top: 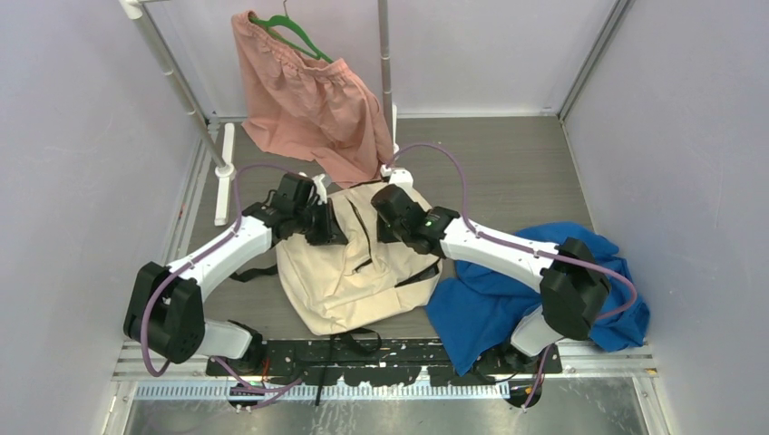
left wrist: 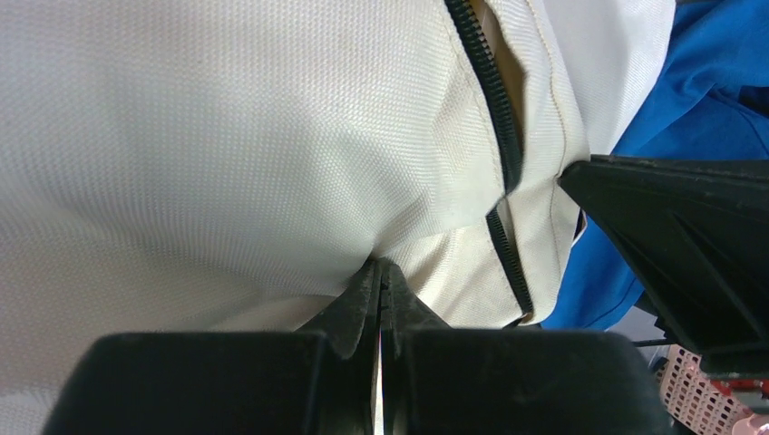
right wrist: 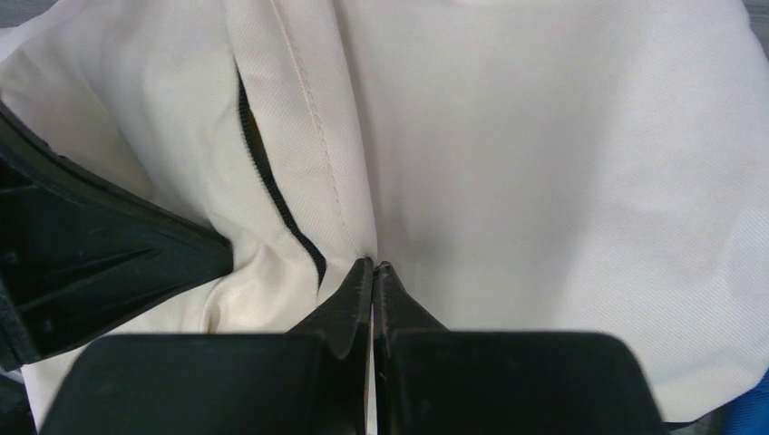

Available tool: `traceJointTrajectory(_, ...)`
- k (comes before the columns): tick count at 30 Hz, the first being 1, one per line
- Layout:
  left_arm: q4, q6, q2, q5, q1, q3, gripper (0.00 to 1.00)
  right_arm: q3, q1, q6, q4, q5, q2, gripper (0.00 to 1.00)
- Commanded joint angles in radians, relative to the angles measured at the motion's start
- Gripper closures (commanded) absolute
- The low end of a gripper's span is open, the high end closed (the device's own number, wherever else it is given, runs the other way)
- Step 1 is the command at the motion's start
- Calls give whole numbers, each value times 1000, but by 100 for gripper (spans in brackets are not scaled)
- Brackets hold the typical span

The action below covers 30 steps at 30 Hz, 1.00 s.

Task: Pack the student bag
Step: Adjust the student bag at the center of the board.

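Note:
The student bag (top: 354,272), a cream backpack with black zippers, lies flat on the table between my arms. Its top zipper (left wrist: 494,109) is partly open, which also shows in the right wrist view (right wrist: 272,195). My left gripper (top: 328,231) is at the bag's upper left edge, its jaws shut with a pucker of cream fabric (left wrist: 227,136) pinched at the tips (left wrist: 381,265). My right gripper (top: 385,227) is at the upper right side of the opening, its jaws shut on a fold of the bag (right wrist: 544,136) next to the zipper seam (right wrist: 373,265).
A blue cloth (top: 508,290) lies crumpled right of the bag, under my right arm. A pink garment (top: 308,100) on a green hanger (top: 290,32) hangs from a white rack (top: 172,72) just behind the bag. Black straps (top: 358,343) trail at the near edge.

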Motion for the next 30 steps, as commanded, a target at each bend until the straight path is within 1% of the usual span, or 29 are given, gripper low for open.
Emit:
traceJointTrajectory(1,-118,65,-12,-172,29,-16,100,-79,-71,28,-10,39,-121,99)
traceJointTrajectory(4,-116,69,-11,-163,35,-20,100,-109,-110,44,-5,-24,-140,99)
traceJointTrajectory(5,-113,68,-6,-157,35,-18,100,-105,-110,42,-10,-42,-140,97)
traceJointTrajectory(6,-110,66,0,-147,35,-15,100,-97,-111,40,-18,-66,-139,89)
traceJointTrajectory(7,-106,65,5,-131,35,-10,100,-91,-110,39,-19,-96,-142,78)
traceJointTrajectory(8,-98,61,9,-114,35,-7,100,-91,-107,40,-9,-126,-150,68)
traceJointTrajectory(12,-84,44,12,-59,35,12,100,-96,-87,46,39,-168,-196,51)
traceJointTrajectory(15,-78,38,1,-26,34,28,100,-67,-54,36,31,-172,-196,44)
traceJointTrajectory(18,-60,23,-3,-1,30,37,100,-2,6,15,-36,-116,-138,43)
traceJointTrajectory(23,-57,13,20,-2,20,57,100,172,80,26,-241,69,42,52)
traceJointTrajectory(26,-47,4,25,12,20,59,100,213,93,29,-288,122,118,54)
traceJointTrajectory(30,-48,5,16,20,17,67,100,227,92,29,-306,180,170,59)
